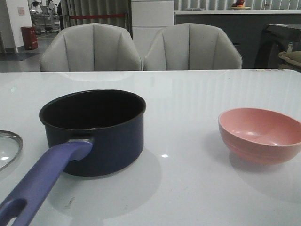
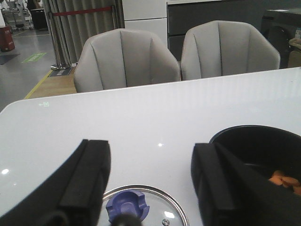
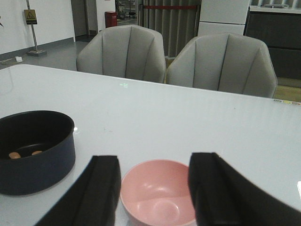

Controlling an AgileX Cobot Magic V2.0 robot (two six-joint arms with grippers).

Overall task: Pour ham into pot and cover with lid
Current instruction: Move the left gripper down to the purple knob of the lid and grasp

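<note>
On the white table (image 1: 188, 188) we see the pot (image 1: 94, 132) left of centre, its long handle (image 1: 42, 181) pointing back toward us, and the pink bowl (image 1: 261, 134) well apart on the right, upright and empty. Orange slices of ham (image 2: 284, 181) already lie on the pot's black floor, so we judge the pouring done and the covering not yet done. At the far left edge the lid (image 1: 8, 148) rests flat on the table beside the pot. Our left gripper (image 2: 150, 183) is held back on our side of it with jaws spread wide, holding nothing, the purple-blue knob (image 2: 127, 206) seen between the fingers; that placing suits a grasp by the knob. Our right gripper (image 3: 153, 183) is held back on our side of the bowl, likewise parted and empty, so the bowl stands released and out of the way.
</note>
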